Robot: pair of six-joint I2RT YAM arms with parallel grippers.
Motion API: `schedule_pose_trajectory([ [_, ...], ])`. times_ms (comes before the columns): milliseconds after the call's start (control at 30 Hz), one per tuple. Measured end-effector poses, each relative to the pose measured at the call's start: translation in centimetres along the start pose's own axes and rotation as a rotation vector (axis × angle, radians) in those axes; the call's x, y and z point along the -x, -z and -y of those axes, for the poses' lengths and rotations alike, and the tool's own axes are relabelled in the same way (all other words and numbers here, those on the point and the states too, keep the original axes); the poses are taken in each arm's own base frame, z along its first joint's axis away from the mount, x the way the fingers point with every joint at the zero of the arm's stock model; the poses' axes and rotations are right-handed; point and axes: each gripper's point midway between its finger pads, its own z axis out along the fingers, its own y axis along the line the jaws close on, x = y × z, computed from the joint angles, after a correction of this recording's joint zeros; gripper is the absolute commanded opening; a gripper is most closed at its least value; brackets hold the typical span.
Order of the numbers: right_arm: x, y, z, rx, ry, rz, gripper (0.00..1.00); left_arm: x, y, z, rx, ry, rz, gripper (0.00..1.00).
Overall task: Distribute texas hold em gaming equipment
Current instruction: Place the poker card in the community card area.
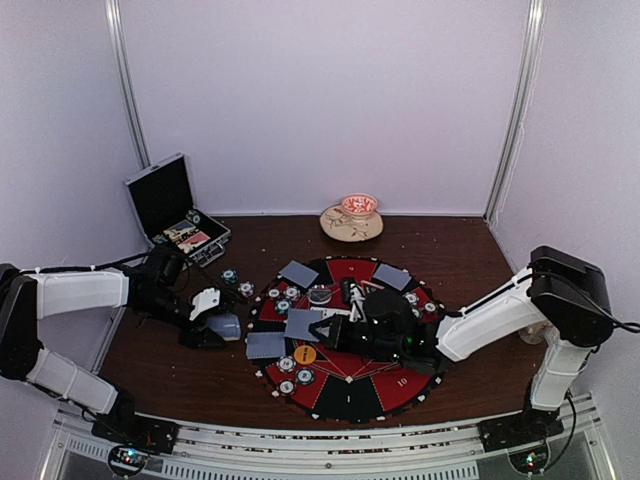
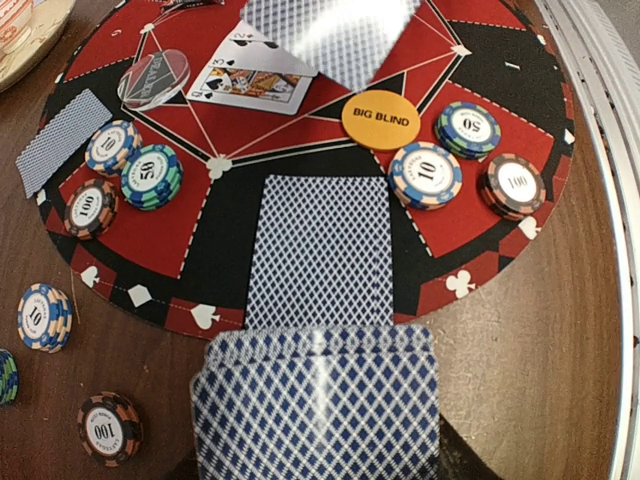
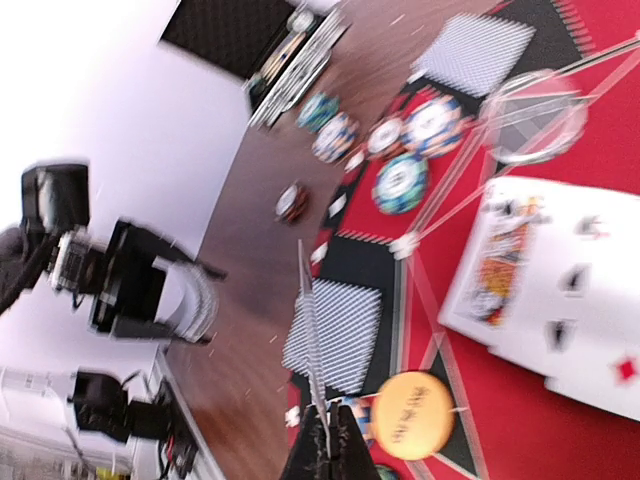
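**Right gripper pinching one card over the mat, left gripper clamping the deck**

The held card point(image 3: 308, 340) is standing edge-on to the right wrist camera. It is showing as a thin line rising straight out of the right gripper point(image 3: 325, 455), so its long axis is pointing away from the fingers. In the top view it is hanging over the left part of the mat point(image 1: 350, 400), reaching leftward toward the other arm. The jaws are pressing narrowly on one short end of it.

The deck point(image 2: 315, 405) is lying backs-up and slightly fanned, its long axis pointing toward the mat. The left gripper point(image 1: 212, 322) is clamping it just beside the mat's left edge, over the table point(image 1: 450, 250).

Directly ahead of the deck, a face-down card point(image 2: 320, 250) is lying on the mat's rim, its long axis pointing at the mat's centre. Beyond it the orange Big Blind disc point(image 2: 380, 120) is sitting. To that disc's right, a 10 chip point(image 2: 425, 175), a 50 chip point(image 2: 468, 128) and a 100 chip point(image 2: 512, 185) are resting close together.

Face-up cards point(image 2: 250, 75) and a clear disc point(image 2: 155, 78) are lying nearer the centre.

The case point(image 1: 170, 205) is standing open at the table's far left.
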Motion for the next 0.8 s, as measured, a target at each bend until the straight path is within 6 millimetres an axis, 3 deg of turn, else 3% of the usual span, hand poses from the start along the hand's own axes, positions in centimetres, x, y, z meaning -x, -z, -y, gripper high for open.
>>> schedule_pose_trajectory([
  [433, 4.6, 7.8, 8.0, -0.245, -0.183, 0.465, 0.0, 0.0, 0.0, 0.0, 0.0, 0.0, 0.0, 0.53],
  [800, 6.5, 9.6, 9.8, -0.321, -0.255, 0.634, 0.05, 0.0, 0.0, 0.0, 0.0, 0.0, 0.0, 0.53],
])
